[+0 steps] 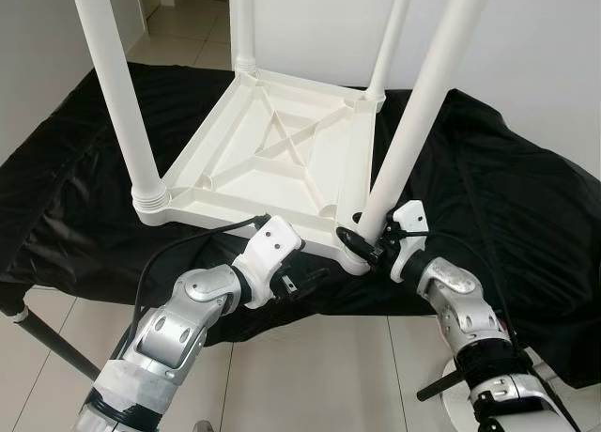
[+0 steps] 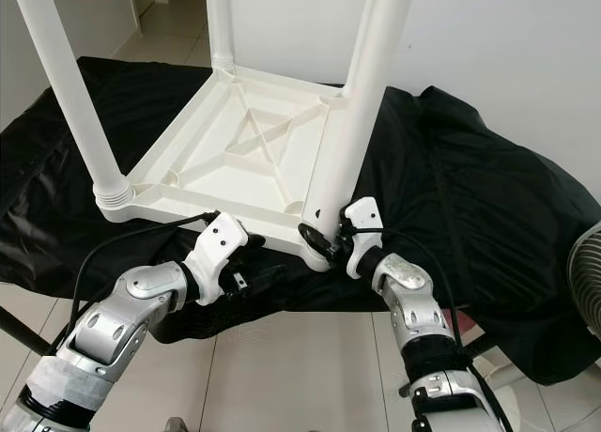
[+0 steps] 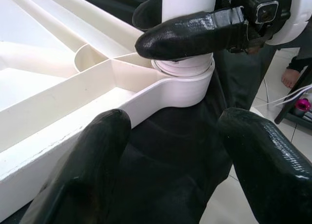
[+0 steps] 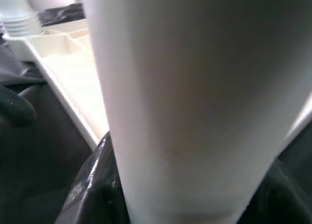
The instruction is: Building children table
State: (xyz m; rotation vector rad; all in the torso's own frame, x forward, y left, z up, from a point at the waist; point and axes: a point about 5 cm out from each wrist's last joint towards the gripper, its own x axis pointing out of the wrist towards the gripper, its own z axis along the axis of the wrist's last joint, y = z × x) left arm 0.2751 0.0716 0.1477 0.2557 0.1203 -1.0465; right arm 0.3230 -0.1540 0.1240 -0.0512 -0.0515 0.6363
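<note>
White children's table (image 1: 282,155), upside down on a black cloth (image 1: 507,197), four legs up. Right gripper (image 1: 368,242) clamped around the near-right leg (image 1: 413,131) just above its socket. Left gripper (image 3: 170,151), fingers spread wide, beside the tabletop's near edge, apparently not touching it. Tiled floor (image 1: 310,376) below.

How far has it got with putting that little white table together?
Nearly done, it seems. The tabletop lies upside down on the black cloth, and all four legs stand in its corner sockets. The right gripper is clamped around the base of the near right leg, probably seating or tightening it. The left gripper waits open by the table's near edge. Left: finishing that leg and turning the table upright.
</note>
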